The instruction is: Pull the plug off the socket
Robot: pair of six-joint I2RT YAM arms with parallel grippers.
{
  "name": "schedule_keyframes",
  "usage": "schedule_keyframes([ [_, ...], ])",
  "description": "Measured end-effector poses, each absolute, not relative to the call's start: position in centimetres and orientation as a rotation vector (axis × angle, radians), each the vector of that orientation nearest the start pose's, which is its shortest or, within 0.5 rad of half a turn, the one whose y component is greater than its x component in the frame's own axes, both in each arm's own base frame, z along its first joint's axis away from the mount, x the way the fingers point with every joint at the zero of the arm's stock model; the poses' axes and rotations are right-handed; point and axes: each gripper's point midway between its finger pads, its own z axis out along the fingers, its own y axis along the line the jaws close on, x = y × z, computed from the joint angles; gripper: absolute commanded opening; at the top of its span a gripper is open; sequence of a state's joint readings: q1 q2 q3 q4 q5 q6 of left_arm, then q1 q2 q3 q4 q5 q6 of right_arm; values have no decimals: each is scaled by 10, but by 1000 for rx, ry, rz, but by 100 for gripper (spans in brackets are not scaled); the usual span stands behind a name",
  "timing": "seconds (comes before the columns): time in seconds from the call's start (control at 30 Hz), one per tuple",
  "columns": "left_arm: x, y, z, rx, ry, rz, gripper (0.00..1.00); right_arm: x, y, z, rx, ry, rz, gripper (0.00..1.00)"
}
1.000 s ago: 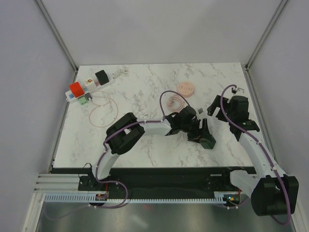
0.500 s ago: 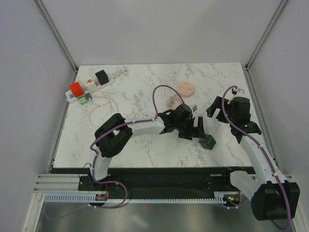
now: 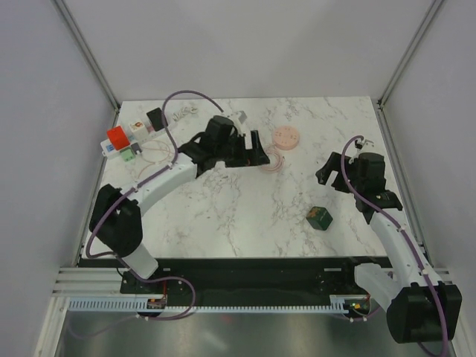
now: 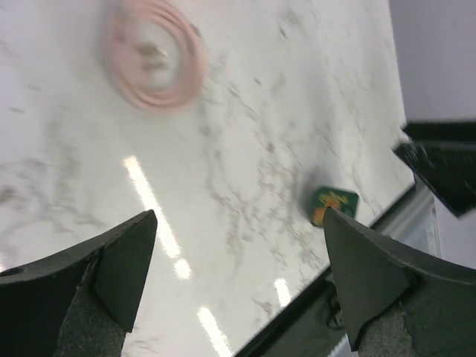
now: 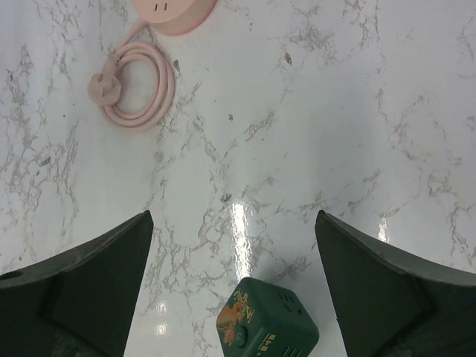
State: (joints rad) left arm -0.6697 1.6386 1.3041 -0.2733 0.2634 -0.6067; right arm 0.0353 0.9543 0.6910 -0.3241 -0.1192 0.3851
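Note:
The socket [image 3: 167, 126], a long white strip, lies at the far left corner with a red block [image 3: 117, 136], a white cube [image 3: 136, 128] and a black cube [image 3: 156, 117] standing on it. A dark green cube plug [image 3: 319, 217] lies loose on the marble at the front right, well away from the strip. My left gripper [image 3: 258, 148] hangs open and empty over the far middle; its view shows the plug [image 4: 333, 204] far off. My right gripper [image 3: 328, 172] is open and empty, just beyond the plug [image 5: 268, 323].
A round pink disc [image 3: 286, 137] with a coiled pink cable [image 5: 137, 85] sits at the far centre, close to the left gripper. A thin looped cord [image 3: 156, 162] and a small green piece [image 3: 132, 154] lie beside the strip. Grey walls enclose the table [image 3: 245, 216].
My left gripper opened and let go of the green cube plug, then swung from the front right to the far middle. The plug stays where it was set down. The right arm barely moved.

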Motion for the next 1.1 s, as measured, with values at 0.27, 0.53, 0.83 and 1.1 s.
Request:
schedule_keyframes([
  [0.27,442,-221,236,57,2186,-597,95,300,54,148,269,2185,406,98],
  [0.53,500,-140,222,-92,2193,-400,82,296,63,145,240,2200,465,98],
  [0.83,472,-3,166,-449,2294,-189,91,288,82,134,182,2213,576,98],
  [1.1,450,81,193,-665,2178,-120,76,281,107,136,85,2208,674,98],
])
